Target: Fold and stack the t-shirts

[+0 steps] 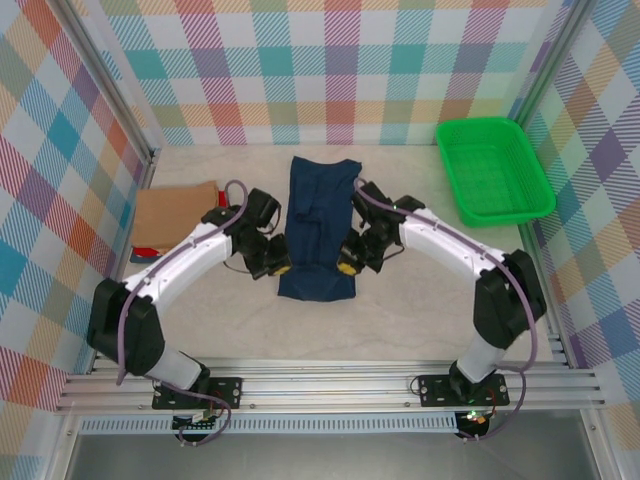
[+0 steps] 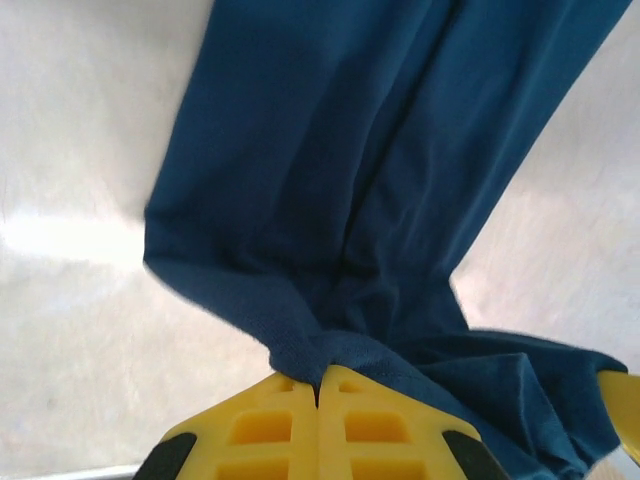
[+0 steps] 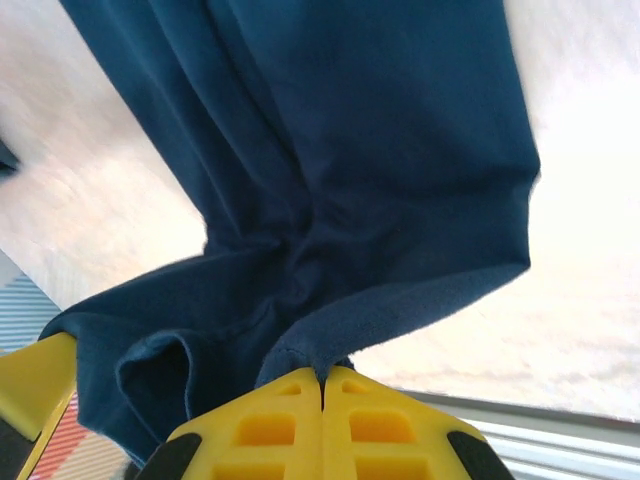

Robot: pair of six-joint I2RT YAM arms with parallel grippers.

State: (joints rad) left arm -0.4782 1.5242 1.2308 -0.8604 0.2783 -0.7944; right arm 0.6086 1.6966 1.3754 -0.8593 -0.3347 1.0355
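At tabletop [image 1: 420, 310] centre, left gripper [image 1: 281, 268] and right gripper [image 1: 346, 268] each clamp the navy shirt [image 1: 318, 225] at its near hem; folding unfinished, stacking pending; tan shirt [image 1: 175, 210] already folded.

navy t-shirt [image 1: 318, 205] | tan t-shirt [image 1: 175, 210] | green basket [image 1: 490, 165] | yellow fingers [image 2: 265, 430]

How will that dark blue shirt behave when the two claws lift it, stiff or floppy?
Probably floppy: the navy t-shirt bunches into folds where the left gripper and right gripper pinch its edge. Likely light, as small pinches hold it. Pushed, it would probably wrinkle, not slide whole.
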